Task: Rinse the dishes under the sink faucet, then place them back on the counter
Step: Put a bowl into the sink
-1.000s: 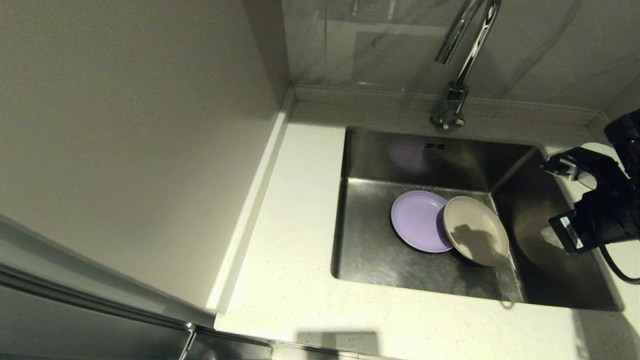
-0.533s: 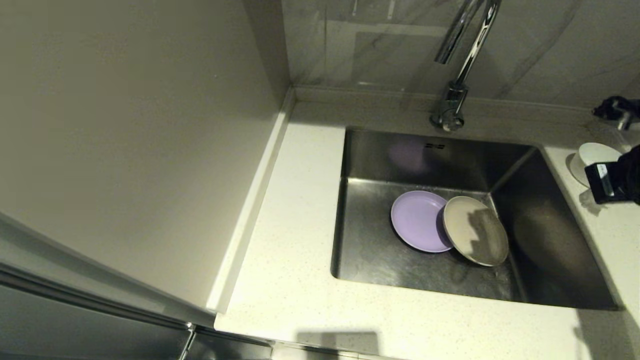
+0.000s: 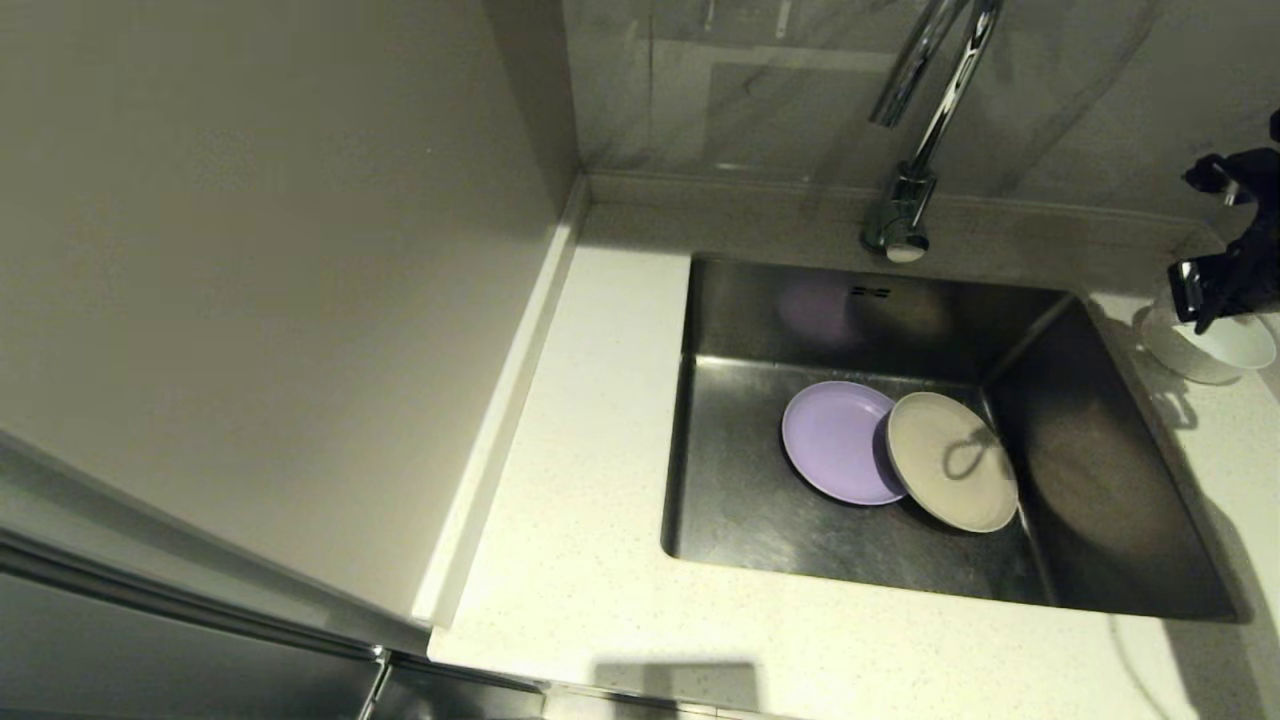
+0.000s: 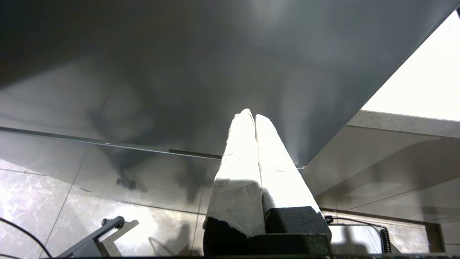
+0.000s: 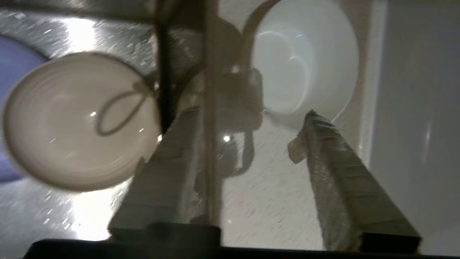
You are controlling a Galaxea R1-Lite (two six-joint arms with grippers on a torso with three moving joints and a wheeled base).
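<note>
White bowl on tabletop, far right of frame, beside sink. Right gripper just above it, jaws spread, empty; bowl lies beyond tips. Left gripper parked, jaws pressed together.

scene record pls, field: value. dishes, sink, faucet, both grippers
white bowl: on counter, right of sink
lilac plate: on sink floor
beige plate: in sink, overlapping lilac plate's right edge
faucet: behind sink, no water visible
right gripper: open, above counter near bowl, empty
left gripper: shut, parked away from sink
</note>
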